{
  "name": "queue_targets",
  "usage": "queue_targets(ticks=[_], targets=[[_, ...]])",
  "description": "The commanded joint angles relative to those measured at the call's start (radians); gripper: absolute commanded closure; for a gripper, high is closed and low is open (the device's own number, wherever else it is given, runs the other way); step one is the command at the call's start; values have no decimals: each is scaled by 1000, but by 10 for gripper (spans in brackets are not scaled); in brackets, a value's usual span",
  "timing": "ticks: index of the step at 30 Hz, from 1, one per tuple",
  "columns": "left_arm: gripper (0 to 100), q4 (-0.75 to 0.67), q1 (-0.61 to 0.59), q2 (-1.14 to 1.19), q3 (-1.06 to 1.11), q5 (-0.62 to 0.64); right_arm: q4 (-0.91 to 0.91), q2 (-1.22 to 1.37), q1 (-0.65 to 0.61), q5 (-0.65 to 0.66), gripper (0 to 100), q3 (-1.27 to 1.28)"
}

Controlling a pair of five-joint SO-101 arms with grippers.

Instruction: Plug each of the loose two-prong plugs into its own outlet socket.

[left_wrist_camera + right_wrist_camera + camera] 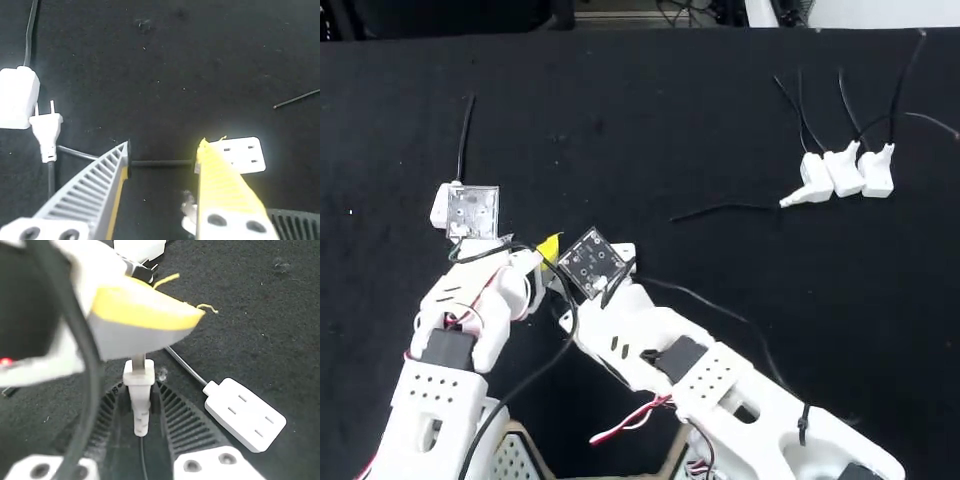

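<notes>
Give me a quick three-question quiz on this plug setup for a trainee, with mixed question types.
1. True or false: the right gripper is shut on a white plug.
2. What runs between the open fingers of the left gripper? A) a black cable B) an outlet socket C) nothing
3. Fill in: the loose plug lying unheld in the left wrist view has ___ prongs.
Key: 1 true; 2 A; 3 two.
</notes>
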Motion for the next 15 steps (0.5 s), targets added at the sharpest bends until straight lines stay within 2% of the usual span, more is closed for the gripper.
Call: queue_targets(ticks=[1, 9, 15], targets=[[779, -18, 41, -12, -8, -12, -26, -22, -9, -6, 987, -5], [779, -18, -73, -6, 22, -14, -23, -28, -8, 0, 987, -5], [779, -18, -81, -14, 62, -41, -23, -28, -8, 0, 988, -12]])
